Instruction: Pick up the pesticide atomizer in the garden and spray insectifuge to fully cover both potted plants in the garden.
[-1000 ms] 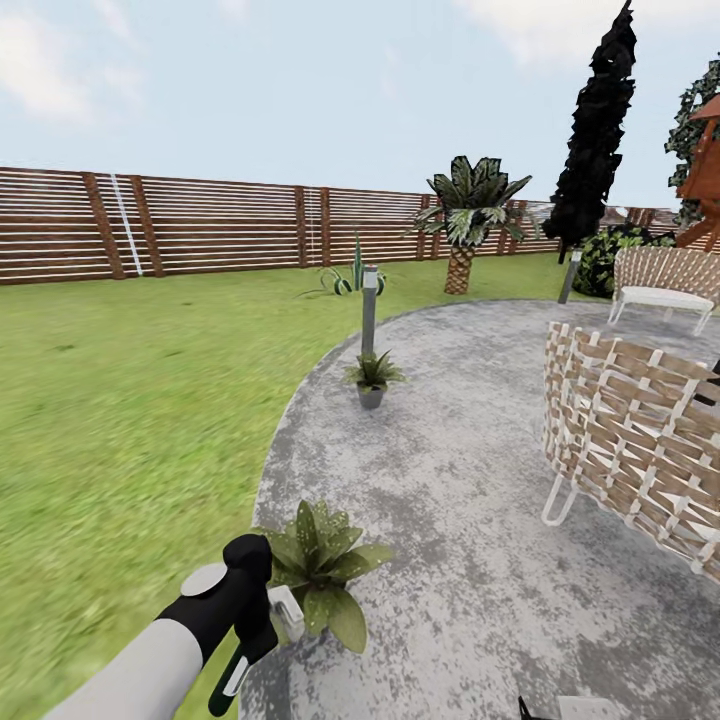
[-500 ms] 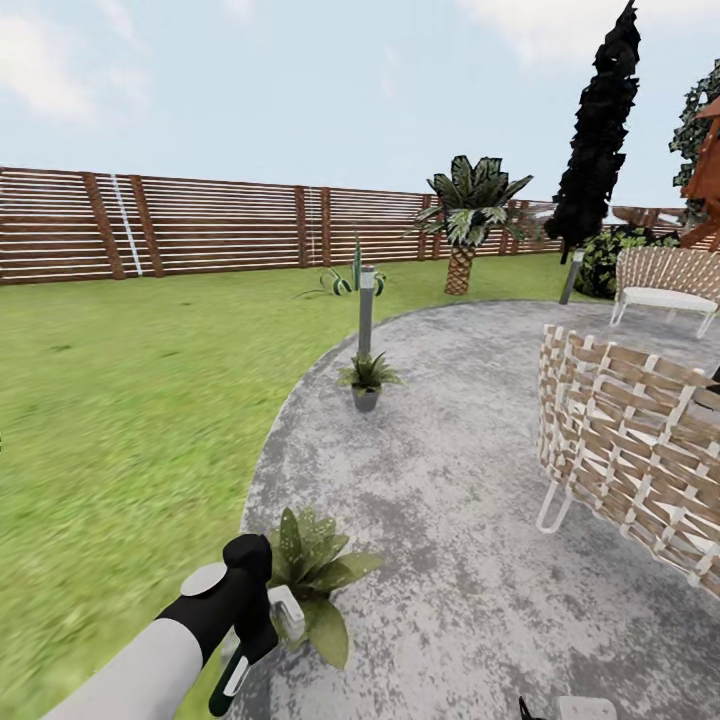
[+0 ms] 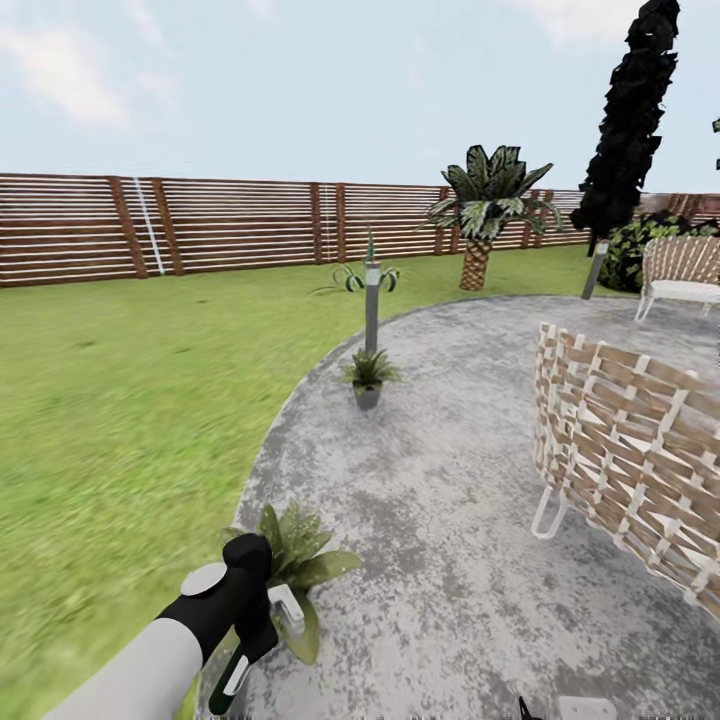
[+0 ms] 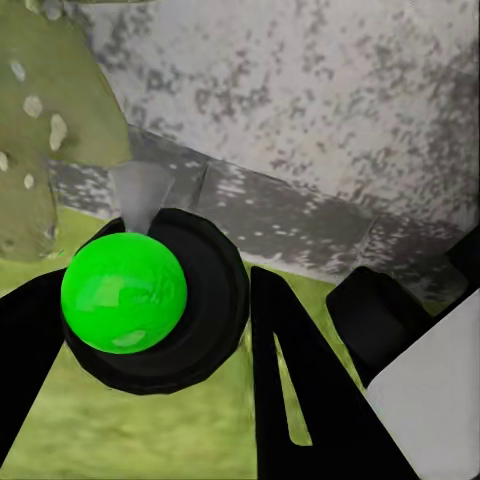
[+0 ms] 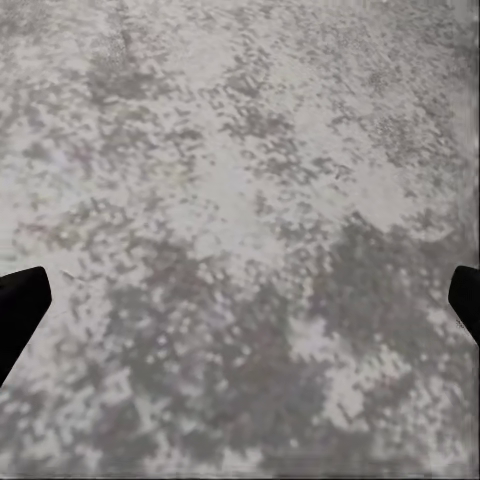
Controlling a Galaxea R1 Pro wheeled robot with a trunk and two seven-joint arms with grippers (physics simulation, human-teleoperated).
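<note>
Left pincer (image 3: 250,650) grasping pesticide atomizer (image 4: 145,298) at lower left, beside nearest potted plant (image 3: 290,555); right pincer (image 5: 240,300) spread wide above patio (image 3: 450,480).

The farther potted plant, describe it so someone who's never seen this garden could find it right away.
Start at the round grey stone patio and follow its lawn-side edge away from the robot to the tall grey bollard lamp. The farther potted plant sits right at the lamp's foot: a small rosette of green leaves in a round grey pot. Unlike the nearer potted plant beside the left arm, it looks smaller and stands by the post.
</note>
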